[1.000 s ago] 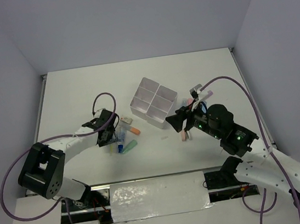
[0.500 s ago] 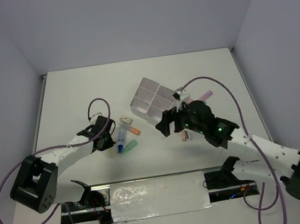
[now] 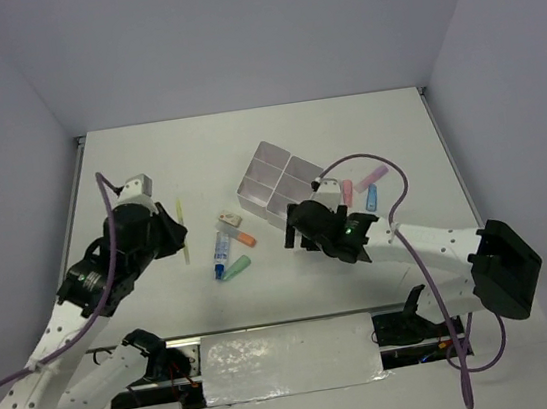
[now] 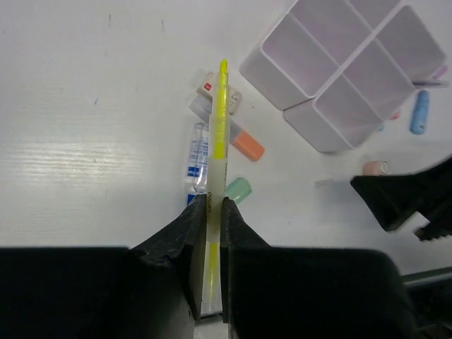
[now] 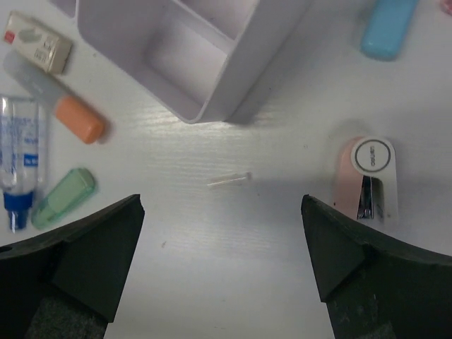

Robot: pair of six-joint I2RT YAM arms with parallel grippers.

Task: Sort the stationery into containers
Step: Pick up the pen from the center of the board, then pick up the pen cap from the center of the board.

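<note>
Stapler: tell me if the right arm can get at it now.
Probably yes. The stapler lies uncovered just beside the open right pincer, clear of the box; a small sideways shift should centre it.

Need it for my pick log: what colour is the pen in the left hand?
Yellow pen, clearest in the left wrist view.

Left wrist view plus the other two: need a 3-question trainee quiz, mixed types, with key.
1. True or false: the left gripper is shut on the yellow pen.
2. Which lies nearest the green highlighter? A) orange highlighter B) blue highlighter C) pink stapler
3. Right gripper: open or shut?
Key: 1 true; 2 A; 3 open, holding nothing.
</note>
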